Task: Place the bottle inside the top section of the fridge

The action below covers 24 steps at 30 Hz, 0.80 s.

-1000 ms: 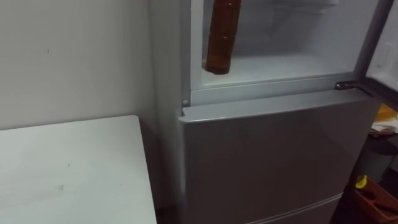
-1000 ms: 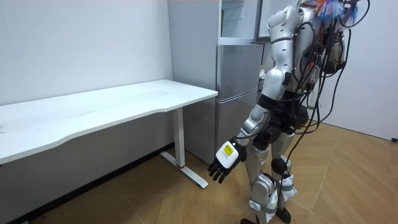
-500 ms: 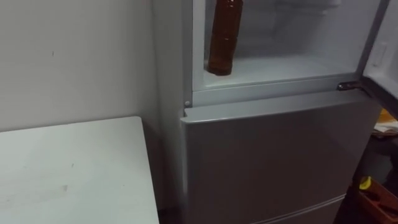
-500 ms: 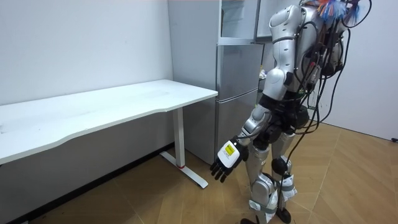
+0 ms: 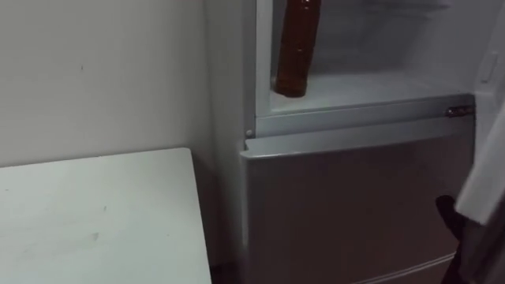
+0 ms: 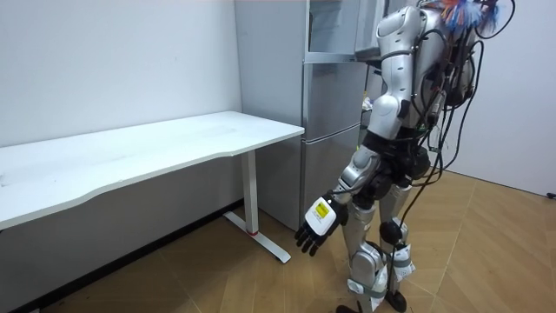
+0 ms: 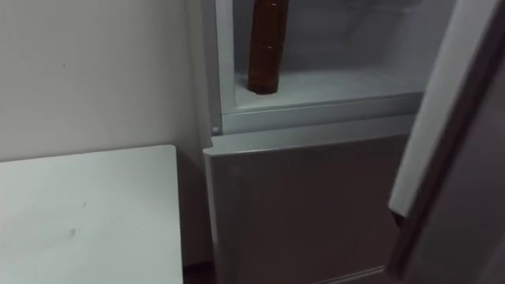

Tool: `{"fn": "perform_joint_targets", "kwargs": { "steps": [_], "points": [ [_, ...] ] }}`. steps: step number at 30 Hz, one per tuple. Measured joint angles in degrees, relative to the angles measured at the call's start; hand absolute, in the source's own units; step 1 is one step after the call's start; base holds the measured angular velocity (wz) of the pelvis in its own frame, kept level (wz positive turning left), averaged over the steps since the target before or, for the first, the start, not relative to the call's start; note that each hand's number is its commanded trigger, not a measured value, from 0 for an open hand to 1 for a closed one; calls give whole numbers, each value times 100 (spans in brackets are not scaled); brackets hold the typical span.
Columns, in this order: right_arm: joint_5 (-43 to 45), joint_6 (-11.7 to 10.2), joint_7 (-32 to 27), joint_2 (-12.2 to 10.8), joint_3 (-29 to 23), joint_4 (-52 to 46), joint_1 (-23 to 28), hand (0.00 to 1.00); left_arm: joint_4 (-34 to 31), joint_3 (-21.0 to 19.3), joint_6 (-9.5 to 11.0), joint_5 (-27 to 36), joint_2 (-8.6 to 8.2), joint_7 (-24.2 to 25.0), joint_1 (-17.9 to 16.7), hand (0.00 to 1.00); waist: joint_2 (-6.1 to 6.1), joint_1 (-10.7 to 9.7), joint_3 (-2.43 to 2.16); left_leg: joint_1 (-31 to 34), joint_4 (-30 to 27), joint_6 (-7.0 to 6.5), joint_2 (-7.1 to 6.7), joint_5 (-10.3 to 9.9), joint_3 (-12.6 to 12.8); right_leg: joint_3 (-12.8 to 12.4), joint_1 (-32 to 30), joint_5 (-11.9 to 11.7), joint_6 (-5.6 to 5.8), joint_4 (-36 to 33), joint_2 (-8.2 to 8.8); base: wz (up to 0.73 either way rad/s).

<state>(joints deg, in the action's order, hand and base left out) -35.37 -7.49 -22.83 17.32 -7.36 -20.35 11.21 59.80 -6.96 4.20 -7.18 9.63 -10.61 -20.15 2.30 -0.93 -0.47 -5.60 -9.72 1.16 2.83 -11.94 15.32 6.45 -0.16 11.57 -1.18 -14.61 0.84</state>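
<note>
Looks nearly finished: bottle [image 5: 296, 47] upright on the upper fridge [image 5: 371, 83] shelf, at its front left corner, touched by nothing. Left to do, probably: shutting the fridge door [image 7: 434, 118], ajar at the right. Down beside the thigh, the left hand [image 6: 314, 224], fingers loose and empty, well apart from the bottle, far below it. White table [image 5: 95, 213] just beside the fridge.
</note>
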Motion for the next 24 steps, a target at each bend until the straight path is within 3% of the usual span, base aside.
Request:
{"fn": "perform_joint_targets", "kwargs": {
  "steps": [7,19,24],
  "points": [
    [417,7,120,3,143,-1,0,0,1,50,14,-8,-3,-1,38,0,11,131,19,31,28,1,1,-1,-44,62,36,-5,5,89,-7,3],
    [819,23,429,10,145,-71,-1,0,-2,46,-9,-140,-3,-6,43,0,94,147,63,98,18,5,10,1,-103,214,152,-7,4,215,0,6],
    [1131,-61,614,25,104,-502,-104,0,-3,48,-15,-145,-1,-5,45,0,115,134,47,41,16,6,10,1,-122,243,228,-17,9,306,-4,3]
  ]
}}
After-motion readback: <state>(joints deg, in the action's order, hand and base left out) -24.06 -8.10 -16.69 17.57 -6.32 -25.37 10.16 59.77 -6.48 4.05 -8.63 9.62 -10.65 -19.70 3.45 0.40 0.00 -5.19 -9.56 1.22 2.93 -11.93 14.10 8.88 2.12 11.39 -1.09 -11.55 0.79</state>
